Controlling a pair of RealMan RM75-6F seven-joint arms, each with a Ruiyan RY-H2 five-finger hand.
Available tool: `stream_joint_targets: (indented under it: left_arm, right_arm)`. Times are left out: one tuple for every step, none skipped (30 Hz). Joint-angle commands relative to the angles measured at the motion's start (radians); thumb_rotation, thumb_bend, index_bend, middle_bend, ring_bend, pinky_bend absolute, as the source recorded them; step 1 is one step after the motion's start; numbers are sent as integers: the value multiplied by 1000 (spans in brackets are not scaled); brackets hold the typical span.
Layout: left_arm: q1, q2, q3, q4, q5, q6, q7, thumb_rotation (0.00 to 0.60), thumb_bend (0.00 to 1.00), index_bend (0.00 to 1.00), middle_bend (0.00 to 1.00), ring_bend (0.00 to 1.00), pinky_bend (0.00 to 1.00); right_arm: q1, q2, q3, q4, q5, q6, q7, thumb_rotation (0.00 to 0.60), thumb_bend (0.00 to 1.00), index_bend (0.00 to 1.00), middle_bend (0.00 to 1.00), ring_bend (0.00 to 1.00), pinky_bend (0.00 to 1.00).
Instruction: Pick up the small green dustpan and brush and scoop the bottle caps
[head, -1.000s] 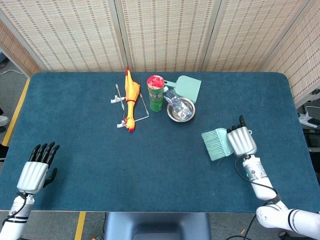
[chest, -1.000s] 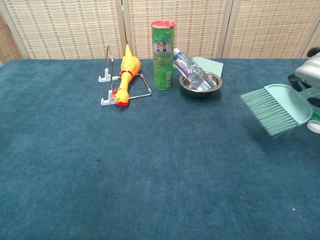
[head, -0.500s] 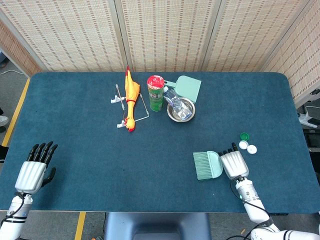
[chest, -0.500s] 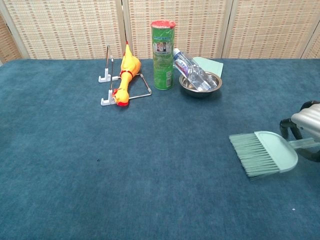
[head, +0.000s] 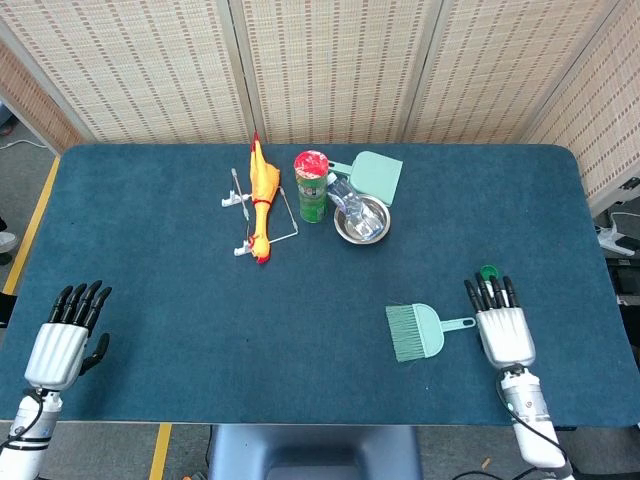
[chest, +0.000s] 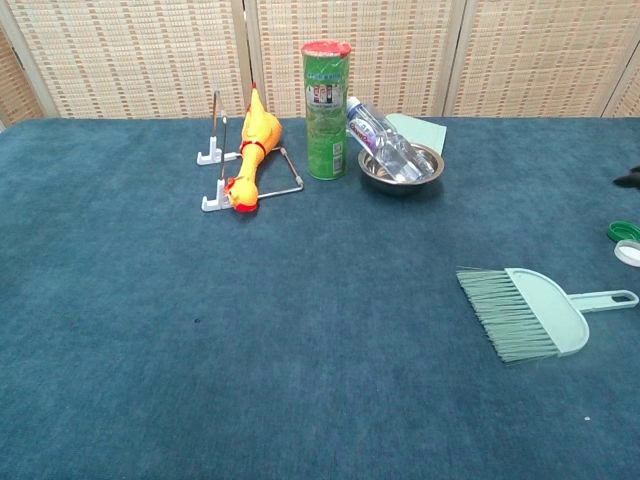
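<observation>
The small green brush (head: 420, 331) (chest: 532, 313) lies flat on the blue table, bristles to the left, handle toward my right hand (head: 502, 324). That hand is open, fingers straight, just right of the handle and not touching it. Its fingertips partly cover the bottle caps; a green cap (head: 488, 271) (chest: 620, 231) and a white cap (chest: 630, 252) show. The green dustpan (head: 372, 175) (chest: 420, 130) lies at the back behind a steel bowl. My left hand (head: 65, 336) rests open at the near left corner, seen only in the head view.
A green can with a red lid (head: 311, 186), a steel bowl holding a plastic bottle (head: 361, 218), a yellow rubber chicken (head: 263, 195) and a wire stand (head: 238, 200) cluster at the back centre. The table edge (head: 592, 230) runs close to the right hand.
My right hand carried the brush down toward the near side, set it flat on the table and let go, then drew back to the right. The left hand barely moved.
</observation>
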Motion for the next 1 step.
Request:
stream_joint_targets:
  left_arm:
    - [3,-9,-2,13,20,26,1,600,457,0,0,0,60]
  right_arm:
    - [-63,34,5,24,-48,15,141,600,168,0,0,0,0]
